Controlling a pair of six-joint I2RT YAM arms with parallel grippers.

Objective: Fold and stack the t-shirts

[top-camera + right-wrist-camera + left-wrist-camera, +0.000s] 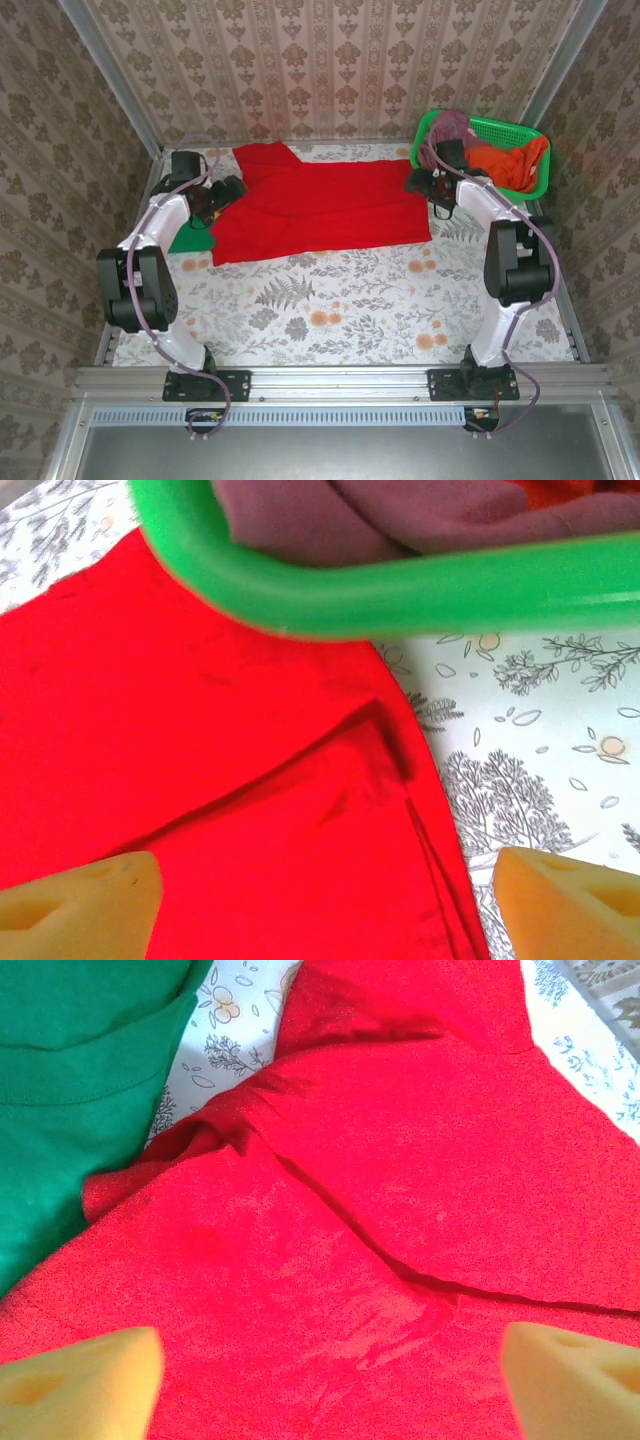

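The red t-shirt (320, 205) lies spread on the far half of the counter (350, 300), its long axis running left to right. Its left corner overlaps the green t-shirt (190, 240), and its right edge is beside the green mesh basket (480, 128). Open counter runs along its near edge. The left end effector (225, 192) and right end effector (425, 182) gape wide over the shirt's ends, gripping nothing.

My two arms are twins. The left arm (165, 220) and the right arm (485, 205) each wear smooth white shells on the long links, with chunky black housings at the joints between. Each ends in a flat black base plate (205, 385). A thin purplish-grey cable (140, 300) loops loosely along the outside of each arm. My left gripper (225, 190) and right gripper (425, 182) are black. Up close, my left fingertips (75, 1385) are pale yellow spongy wedges with rounded edges and a shallow dent; my right fingertips (575, 900) look slightly more orange.
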